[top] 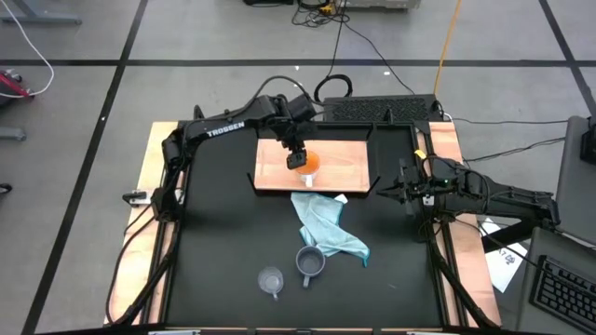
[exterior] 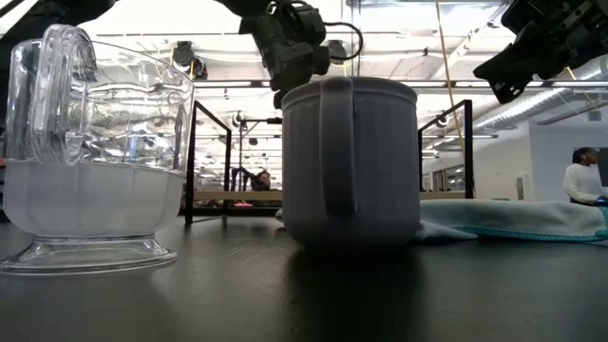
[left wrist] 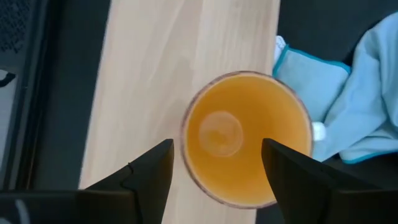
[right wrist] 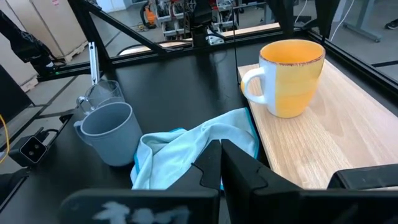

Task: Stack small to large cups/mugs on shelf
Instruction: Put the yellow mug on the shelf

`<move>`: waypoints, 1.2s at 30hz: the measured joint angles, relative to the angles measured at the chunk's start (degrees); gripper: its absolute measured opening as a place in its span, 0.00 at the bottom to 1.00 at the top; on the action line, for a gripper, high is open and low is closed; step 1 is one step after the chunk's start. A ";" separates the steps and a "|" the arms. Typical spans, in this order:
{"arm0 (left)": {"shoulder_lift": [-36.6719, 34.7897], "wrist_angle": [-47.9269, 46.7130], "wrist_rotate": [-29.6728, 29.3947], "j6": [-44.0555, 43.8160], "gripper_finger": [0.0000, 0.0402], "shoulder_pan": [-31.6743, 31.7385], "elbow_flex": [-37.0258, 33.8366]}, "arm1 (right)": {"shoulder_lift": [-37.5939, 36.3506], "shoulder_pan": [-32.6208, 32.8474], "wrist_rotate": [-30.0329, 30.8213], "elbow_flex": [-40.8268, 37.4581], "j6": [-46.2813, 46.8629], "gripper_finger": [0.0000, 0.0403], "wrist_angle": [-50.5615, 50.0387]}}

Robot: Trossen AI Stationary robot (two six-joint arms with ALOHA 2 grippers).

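The orange mug (top: 312, 163) (left wrist: 247, 138) with a white handle (right wrist: 254, 84) stands upright on the wooden shelf (top: 345, 167) (right wrist: 323, 143). My left gripper (top: 298, 160) (left wrist: 217, 149) hangs open just above it, pointing steeply down, one finger over the mug's mouth and one outside its rim. The grey-blue mug (top: 310, 262) (exterior: 350, 161) and the clear glass cup (top: 271, 279) (exterior: 90, 152) stand on the black tabletop near the front edge. My right gripper (top: 405, 194) (right wrist: 221, 162) waits shut at the table's right side.
A light blue cloth (top: 326, 231) (right wrist: 193, 146) lies crumpled between the shelf's near edge and the grey-blue mug. Black brackets (exterior: 190, 161) stand at the shelf's ends. A dark keyboard-like unit (top: 382, 110) sits beyond the shelf. A person (exterior: 581, 176) shows far behind the table.
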 joint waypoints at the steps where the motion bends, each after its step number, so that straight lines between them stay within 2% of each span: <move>1: 0.00 -0.01 -0.07 -0.01 0.61 0.00 0.00 | 0.00 0.00 0.00 0.00 0.00 0.00 0.00; 14: 0.00 0.18 -0.33 0.11 0.61 1.10 -0.02 | -0.02 0.00 0.00 0.00 0.02 0.00 -0.42; 24: -0.07 0.58 -0.39 1.68 0.61 1.14 -3.61 | -0.02 0.00 -0.02 0.00 0.01 0.00 -0.39; 36: -0.07 5.01 -0.95 3.15 0.61 1.51 -5.13 | -0.02 0.00 0.00 0.00 0.00 0.00 -0.39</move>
